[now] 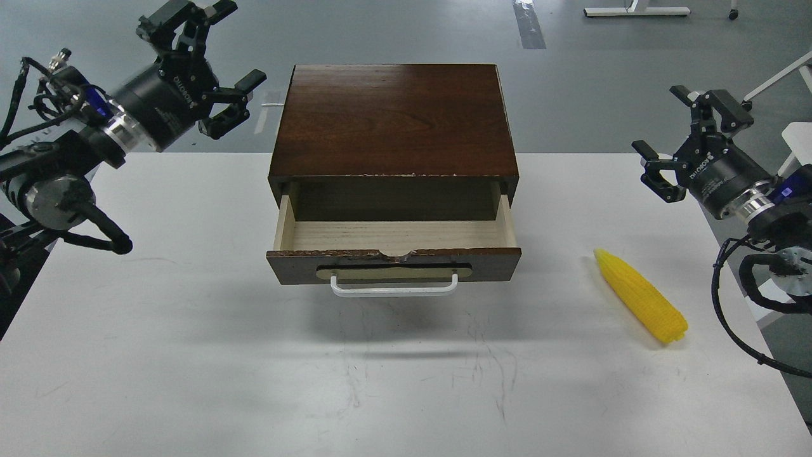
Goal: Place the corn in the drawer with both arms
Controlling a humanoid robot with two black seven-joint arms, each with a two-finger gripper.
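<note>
The yellow corn [641, 296] lies on the white table [190, 355] at the right, pointed end toward the back. The drawer [393, 251] of the dark brown box is pulled open; its pale plywood inside holds nothing, and its white bar handle [393, 289] faces me. My left gripper [203, 60] is open and empty, raised at the far left, left of the box. My right gripper [688, 136] is open and empty, raised at the far right, behind and above the corn.
The dark brown box [393, 124] stands at the table's back middle. Beyond the table is grey floor with white furniture legs [634, 9] at the back right. The table's right edge runs close to the corn.
</note>
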